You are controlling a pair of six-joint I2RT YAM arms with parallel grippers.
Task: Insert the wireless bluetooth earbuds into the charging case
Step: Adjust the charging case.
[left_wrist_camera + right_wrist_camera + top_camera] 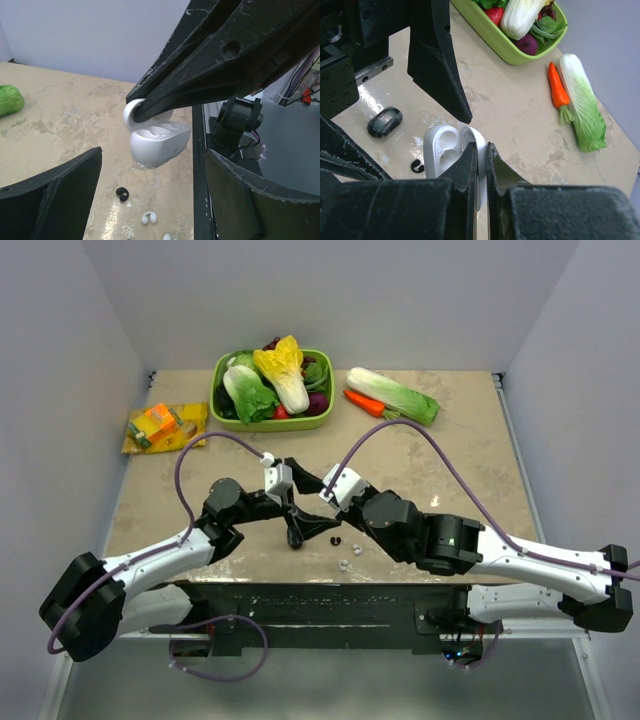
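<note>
Since our left gripper [296, 536] hangs with its fingers wide apart and nothing held between them, we judge it the nearer hand for the pick. One tiny black earbud [121, 194] lies on the table [60, 120] just below and ahead of it, too small to show a long axis. We cannot place the second. Above the bud, the white charging case [157, 145] hangs open off the surface, its lid pinched in our right gripper [481, 147]. The beige top carries an orange carton [155, 425], a green basket [216, 405], then a cabbage [392, 395]. Pale walls close three sides.
</note>
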